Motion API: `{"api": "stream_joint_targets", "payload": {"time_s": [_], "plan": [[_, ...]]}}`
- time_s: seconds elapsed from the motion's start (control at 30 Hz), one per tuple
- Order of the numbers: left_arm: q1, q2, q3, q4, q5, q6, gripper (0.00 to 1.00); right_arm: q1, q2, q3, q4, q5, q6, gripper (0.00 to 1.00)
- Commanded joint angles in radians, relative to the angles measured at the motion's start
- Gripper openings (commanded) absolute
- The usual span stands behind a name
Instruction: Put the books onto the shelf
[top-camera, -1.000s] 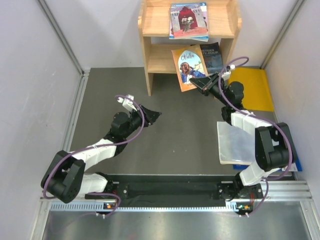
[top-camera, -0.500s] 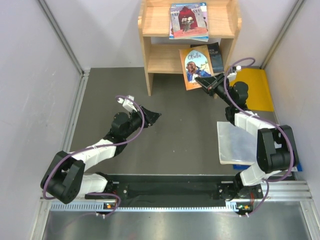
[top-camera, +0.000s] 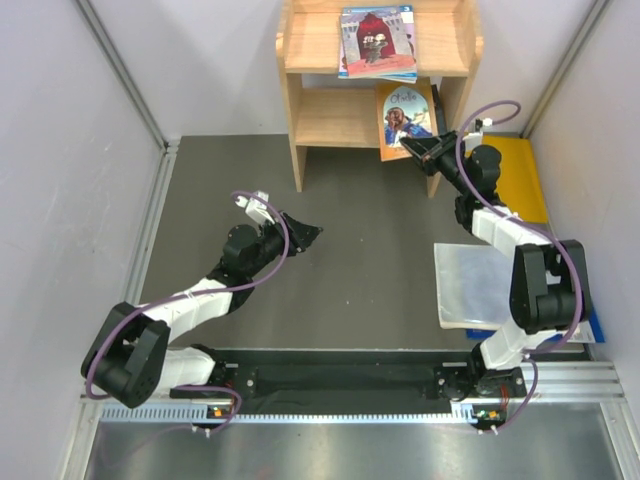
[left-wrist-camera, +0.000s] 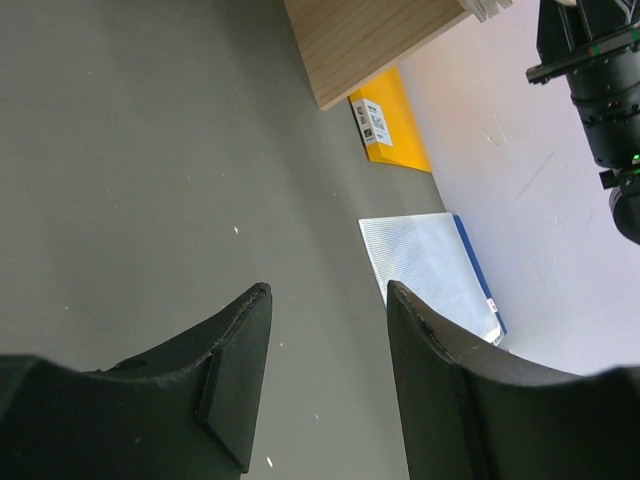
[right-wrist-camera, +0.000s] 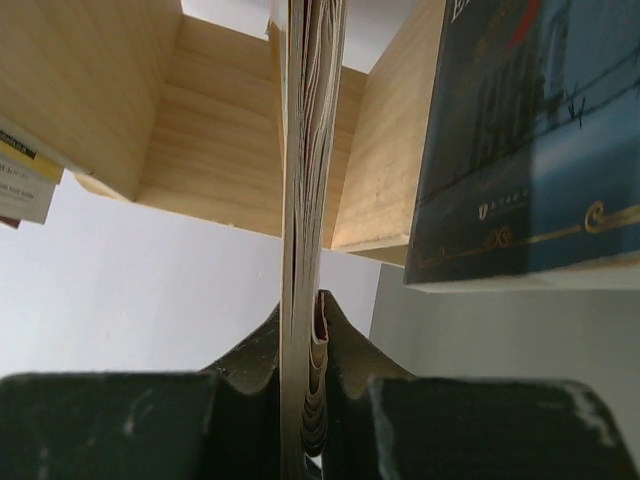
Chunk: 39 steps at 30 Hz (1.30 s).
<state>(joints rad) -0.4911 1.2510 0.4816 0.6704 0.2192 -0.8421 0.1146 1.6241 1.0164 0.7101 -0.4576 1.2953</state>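
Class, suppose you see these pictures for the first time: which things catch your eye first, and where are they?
The orange Othello book stands out, pinched in the right gripper at the lower tier of the pale wooden shelf. A red-covered book lies on the top tier. The left gripper hangs open over the grey table.

We log: pale wood two-tier shelf (top-camera: 312, 45); red-covered book (top-camera: 377, 38) flat on top tier; orange Othello (top-camera: 405, 118) tilted at lower tier's right end.
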Motion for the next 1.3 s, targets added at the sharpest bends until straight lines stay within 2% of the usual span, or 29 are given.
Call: {"api": "stream_joint_targets", "payload": {"time_s": [0.0,0.2,0.43,0.57,0.6,0.7,0.77,1.1,1.27], "plan": [[-0.003,-0.042,-0.008,0.012,0.008,0.008,0.54,-0.009,0.019,0.108,-0.02,0.045,-0.044,0.01],[-0.003,-0.053,-0.012,0.008,0.005,0.005,0.54,-0.012,0.059,0.215,-0.133,0.053,-0.076,0.03],[-0.003,-0.065,-0.023,0.005,0.005,0.0,0.54,-0.013,0.043,0.234,-0.242,0.138,-0.09,0.07],[-0.004,-0.071,-0.031,0.008,0.006,-0.003,0.54,-0.012,0.026,0.223,-0.265,0.175,-0.094,0.18],[-0.003,-0.074,-0.034,0.008,0.006,-0.005,0.54,-0.012,0.022,0.221,-0.265,0.18,-0.094,0.27],[-0.004,-0.074,-0.04,0.014,0.006,-0.008,0.54,-0.012,0.01,0.2,-0.242,0.178,-0.084,0.36],[-0.004,-0.078,-0.04,0.018,0.011,-0.009,0.54,-0.012,-0.007,0.154,-0.168,0.195,-0.059,0.36],[-0.004,-0.094,-0.063,0.018,0.016,-0.014,0.54,-0.015,-0.043,0.16,-0.201,0.186,-0.062,0.42],[-0.004,-0.107,-0.074,0.015,0.017,-0.017,0.53,-0.023,-0.044,0.169,-0.23,0.18,-0.063,0.56]]}}
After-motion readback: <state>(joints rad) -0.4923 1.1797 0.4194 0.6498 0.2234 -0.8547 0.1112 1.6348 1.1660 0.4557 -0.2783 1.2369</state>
